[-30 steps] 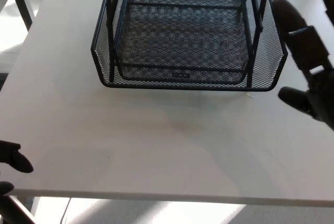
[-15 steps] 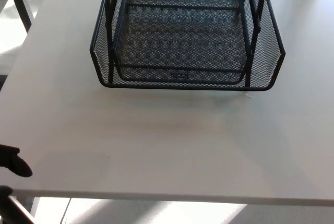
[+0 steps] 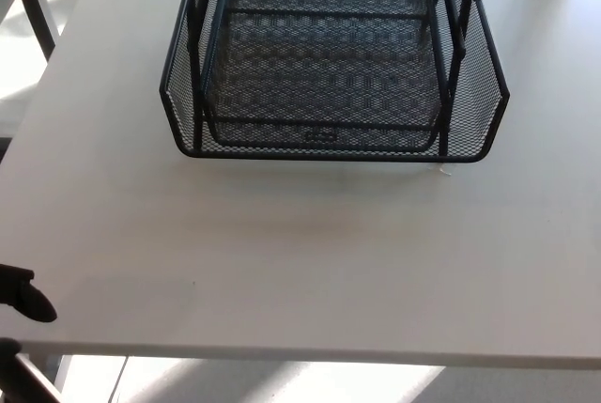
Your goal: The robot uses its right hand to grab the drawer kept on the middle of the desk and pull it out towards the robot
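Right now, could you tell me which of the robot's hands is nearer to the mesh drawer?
Left, by default. The left hand shows only at the desk's near-left edge, well short of the mesh drawer. The right hand is not in view.

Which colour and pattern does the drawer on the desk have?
Black wire mesh drawer, fine grid pattern; seen in the head view.

Black mesh drawer point(image 3: 329, 65) upright, mid-desk
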Available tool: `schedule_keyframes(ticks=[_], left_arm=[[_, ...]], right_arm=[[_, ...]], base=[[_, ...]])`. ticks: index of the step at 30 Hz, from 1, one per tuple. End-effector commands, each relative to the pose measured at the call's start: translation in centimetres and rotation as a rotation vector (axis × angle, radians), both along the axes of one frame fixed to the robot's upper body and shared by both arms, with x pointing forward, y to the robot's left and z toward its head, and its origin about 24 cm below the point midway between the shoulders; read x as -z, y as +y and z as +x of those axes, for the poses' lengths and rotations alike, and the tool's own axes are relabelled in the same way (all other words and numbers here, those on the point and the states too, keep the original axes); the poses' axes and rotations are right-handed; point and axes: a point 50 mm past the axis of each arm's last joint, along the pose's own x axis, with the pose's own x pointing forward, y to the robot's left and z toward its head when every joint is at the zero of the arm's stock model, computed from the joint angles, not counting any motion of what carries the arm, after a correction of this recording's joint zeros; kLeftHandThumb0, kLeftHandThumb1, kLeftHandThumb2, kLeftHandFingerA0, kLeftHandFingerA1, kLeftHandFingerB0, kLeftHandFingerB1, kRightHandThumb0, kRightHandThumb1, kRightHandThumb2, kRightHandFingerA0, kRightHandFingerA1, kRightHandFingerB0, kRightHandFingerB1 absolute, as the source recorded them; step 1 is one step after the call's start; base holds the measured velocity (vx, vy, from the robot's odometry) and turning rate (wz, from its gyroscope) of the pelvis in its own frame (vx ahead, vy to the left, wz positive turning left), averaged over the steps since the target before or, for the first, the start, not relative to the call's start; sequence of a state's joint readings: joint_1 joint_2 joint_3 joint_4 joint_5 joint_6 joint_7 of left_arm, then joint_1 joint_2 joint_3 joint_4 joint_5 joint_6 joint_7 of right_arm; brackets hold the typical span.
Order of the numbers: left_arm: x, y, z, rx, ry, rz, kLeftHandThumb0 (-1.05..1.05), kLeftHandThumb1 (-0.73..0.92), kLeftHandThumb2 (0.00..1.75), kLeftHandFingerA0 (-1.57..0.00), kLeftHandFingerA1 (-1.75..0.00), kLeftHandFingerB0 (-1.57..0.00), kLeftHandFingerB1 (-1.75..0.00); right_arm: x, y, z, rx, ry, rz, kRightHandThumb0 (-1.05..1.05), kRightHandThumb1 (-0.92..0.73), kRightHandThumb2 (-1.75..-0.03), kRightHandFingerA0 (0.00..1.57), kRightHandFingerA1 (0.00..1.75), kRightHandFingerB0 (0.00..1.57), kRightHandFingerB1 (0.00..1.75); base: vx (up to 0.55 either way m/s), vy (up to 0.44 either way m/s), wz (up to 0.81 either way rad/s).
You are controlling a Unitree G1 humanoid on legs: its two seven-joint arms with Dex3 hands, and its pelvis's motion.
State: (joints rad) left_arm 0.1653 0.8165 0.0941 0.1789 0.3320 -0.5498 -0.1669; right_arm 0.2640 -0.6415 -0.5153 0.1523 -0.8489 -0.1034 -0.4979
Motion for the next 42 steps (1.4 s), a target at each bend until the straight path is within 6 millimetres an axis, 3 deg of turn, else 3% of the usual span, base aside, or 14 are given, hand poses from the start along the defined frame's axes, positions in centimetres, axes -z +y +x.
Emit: schedule_keyframes(ticks=[1, 7, 8, 9, 10, 12, 13, 14, 15, 16, 17, 19, 28, 42], left_arm=[[-0.3, 0.6, -0.2, 0.007, -0.009, 0.022, -0.28, 0.57, 0.57, -0.79, -0.90, -0.80, -0.60], [-0.2, 0.6, -0.1, 0.006, -0.018, 0.012, -0.28, 0.56, 0.57, -0.79, -0.89, -0.81, -0.59], [-0.2, 0.7, -0.1, 0.002, -0.012, 0.013, -0.28, 0.56, 0.57, -0.78, -0.89, -0.80, -0.59], [-0.1, 0.6, -0.1, 0.004, -0.016, 0.011, -0.28, 0.56, 0.57, -0.79, -0.88, -0.81, -0.58], [-0.1, 0.5, 0.0, 0.007, -0.019, 0.006, -0.27, 0.57, 0.57, -0.79, -0.88, -0.81, -0.58], [-0.1, 0.5, 0.0, 0.005, -0.017, 0.006, -0.28, 0.57, 0.57, -0.79, -0.88, -0.81, -0.58], [0.1, 0.5, -0.1, 0.002, -0.011, 0.007, -0.28, 0.57, 0.57, -0.78, -0.87, -0.80, -0.58], [0.1, 0.5, -0.1, -0.002, -0.008, 0.011, -0.28, 0.57, 0.57, -0.77, -0.87, -0.80, -0.58], [0.1, 0.5, -0.1, -0.006, -0.001, 0.008, -0.28, 0.58, 0.57, -0.77, -0.86, -0.79, -0.56], [0.2, 0.5, -0.1, -0.003, -0.004, 0.006, -0.28, 0.57, 0.57, -0.78, -0.86, -0.80, -0.57], [0.2, 0.5, -0.1, -0.004, -0.003, 0.007, -0.29, 0.57, 0.57, -0.77, -0.86, -0.80, -0.57], [0.2, 0.5, -0.1, -0.010, -0.002, 0.003, -0.28, 0.56, 0.57, -0.79, -0.87, -0.81, -0.56], [0.1, 0.4, -0.1, -0.001, -0.007, 0.009, -0.27, 0.56, 0.57, -0.78, -0.86, -0.81, -0.57], [0.3, 0.5, -0.4, -0.008, -0.011, -0.003, -0.26, 0.56, 0.57, -0.80, -0.85, -0.81, -0.55]], right_arm=[[5.2, -5.3, -4.2, 0.286, -0.141, 0.242, -0.64, -0.63, -0.59, 0.00, 0.45, 0.08, 0.38], [7.9, -5.6, -4.6, 0.375, -0.076, 0.431, -0.62, -0.63, -0.59, 0.00, 0.42, 0.09, 0.42], [9.0, -5.3, -4.7, 0.399, -0.112, 0.488, -0.63, -0.41, -0.81, 0.03, 0.53, 0.14, 0.51], [9.9, -5.2, -4.7, 0.436, -0.089, 0.519, -0.38, -0.43, -0.99, 0.07, 0.58, 0.00, 0.51], [10.9, -5.1, -4.8, 0.482, -0.057, 0.577, -0.58, -0.58, -0.58, 0.02, 0.49, 0.18, 0.42], [12.2, -4.8, -4.9, 0.518, -0.061, 0.677, -0.54, -0.55, -0.59, 0.02, 0.45, 0.20, 0.40], [12.8, -4.7, -5.1, 0.532, -0.033, 0.686, -0.56, -0.43, -0.74, 0.03, 0.51, 0.15, 0.46], [13.3, -4.5, -5.2, 0.556, 0.016, 0.709, -0.54, -0.58, -0.59, 0.03, 0.43, 0.17, 0.37], [13.7, -4.5, -5.2, 0.575, 0.031, 0.716, -0.58, -0.44, -0.76, 0.05, 0.53, 0.14, 0.45], [14.1, -4.4, -5.2, 0.599, 0.083, 0.721, -0.56, -0.59, -0.59, 0.06, 0.45, 0.16, 0.35], [14.3, -4.3, -5.2, 0.608, 0.110, 0.724, -0.60, -0.44, -0.78, 0.07, 0.52, 0.12, 0.45], [15.3, -3.8, -5.3, 0.603, 0.142, 0.814, -0.62, -0.41, -0.77, 0.07, 0.52, 0.15, 0.46], [17.1, -3.4, -5.5, 0.599, 0.309, 0.888, -0.65, -0.38, -0.76, 0.09, 0.54, 0.13, 0.48], [16.5, -3.4, -4.4, 0.530, 0.346, 0.869, -0.65, -0.41, -0.78, 0.10, 0.54, 0.15, 0.48]], base=[[0.00, 0.000, 0.00], [0.00, 0.000, 0.00], [0.00, 0.000, 0.00], [0.00, 0.000, 0.00], [0.00, 0.000, 0.00], [0.00, 0.000, 0.00], [0.00, 0.000, 0.00], [0.00, 0.000, 0.00], [0.00, 0.000, 0.00], [0.00, 0.000, 0.00], [0.00, 0.000, 0.00], [0.00, 0.000, 0.00], [0.00, 0.000, 0.00], [0.00, 0.000, 0.00]])
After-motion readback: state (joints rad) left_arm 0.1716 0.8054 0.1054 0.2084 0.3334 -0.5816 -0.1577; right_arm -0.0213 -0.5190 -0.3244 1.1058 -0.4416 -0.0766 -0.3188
